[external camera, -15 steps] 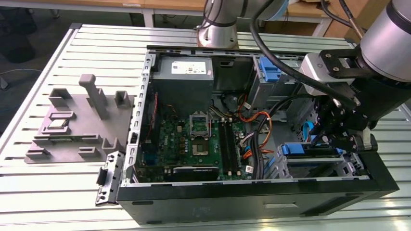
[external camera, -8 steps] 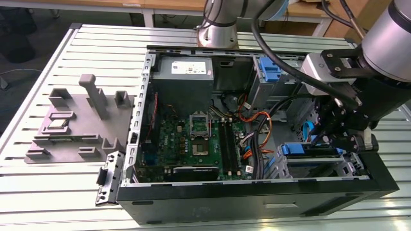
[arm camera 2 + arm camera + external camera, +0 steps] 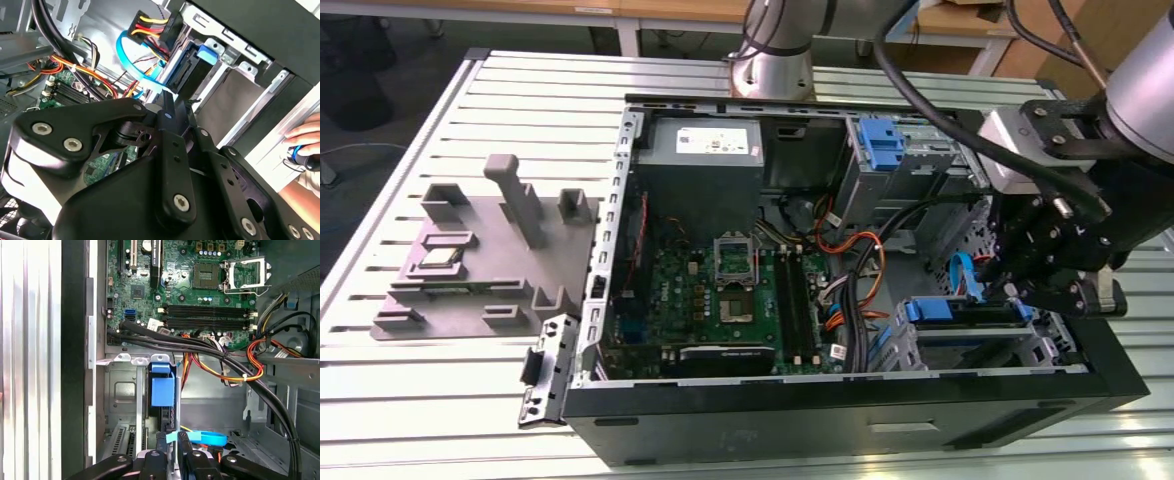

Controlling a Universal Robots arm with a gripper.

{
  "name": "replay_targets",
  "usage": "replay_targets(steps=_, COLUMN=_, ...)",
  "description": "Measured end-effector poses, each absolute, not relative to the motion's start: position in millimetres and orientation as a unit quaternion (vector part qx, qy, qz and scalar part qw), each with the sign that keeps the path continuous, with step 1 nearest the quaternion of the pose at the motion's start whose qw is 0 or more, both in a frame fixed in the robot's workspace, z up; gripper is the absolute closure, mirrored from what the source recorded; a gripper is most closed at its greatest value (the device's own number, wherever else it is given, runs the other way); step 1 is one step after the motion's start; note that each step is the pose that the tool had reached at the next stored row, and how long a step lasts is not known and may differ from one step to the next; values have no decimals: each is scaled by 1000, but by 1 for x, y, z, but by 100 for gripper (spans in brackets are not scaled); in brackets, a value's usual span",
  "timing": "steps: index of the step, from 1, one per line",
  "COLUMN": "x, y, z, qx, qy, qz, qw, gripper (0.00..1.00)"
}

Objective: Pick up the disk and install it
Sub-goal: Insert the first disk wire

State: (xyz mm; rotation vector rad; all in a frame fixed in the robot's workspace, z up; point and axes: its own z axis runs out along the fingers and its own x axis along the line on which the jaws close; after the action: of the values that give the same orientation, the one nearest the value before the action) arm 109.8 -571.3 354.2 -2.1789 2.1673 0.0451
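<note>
While the black linkage tool hangs at the exterior view's right, over the open black computer case, I cannot tell whether it is open or closed. Blue-framed black disk sits edge-up in the metal drive bay just beside the tool, lower right of frame. Judgement: keep the carrier square to the bay rails, clear of the blue data cable, and press evenly.

The disk sits in the drive cage of the open case, at the exterior view's right. Its blue carrier shows at the front edge, the dark drive body behind it standing on edge.
</note>
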Motion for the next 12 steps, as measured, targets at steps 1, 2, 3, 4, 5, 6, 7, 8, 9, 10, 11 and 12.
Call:
replay_targets(steps=1, x=112, y=-571, z=354, qx=-709, qy=705, qz=16, qw=31, gripper=76)
replay_targets(steps=2, x=113, y=-571, z=354, qx=-709, qy=705, qz=16, qw=29, gripper=76)
replay_targets(steps=3, x=113, y=-571, z=354, qx=-709, qy=705, qz=16, qw=29, gripper=76)
replay_targets(steps=4, x=113, y=-571, z=354, qx=-709, qy=705, qz=16, qw=29, gripper=76)
replay_targets(steps=5, x=113, y=-571, z=354, qx=-708, qy=705, qz=16, qw=29, gripper=76)
replay_targets(steps=6, x=113, y=-571, z=354, qx=-708, qy=705, qz=16, qw=29, gripper=76)
replay_targets(steps=7, x=113, y=-571, z=354, qx=-708, qy=705, qz=16, qw=29, gripper=76)
replay_targets(steps=8, x=113, y=-571, z=354, qx=-708, qy=706, qz=16, qw=29, gripper=76)
replay_targets(steps=9, x=113, y=-571, z=354, qx=-705, qy=708, qz=16, qw=29, gripper=76)
replay_targets(steps=10, x=113, y=-571, z=354, qx=-700, qy=713, qz=16, qw=29, gripper=76)
replay_targets(steps=11, x=113, y=-571, z=354, qx=-695, qy=718, qz=15, qw=29, gripper=76)
replay_targets(steps=12, x=113, y=-571, z=354, qx=-690, qy=723, qz=15, qw=30, gripper=76)
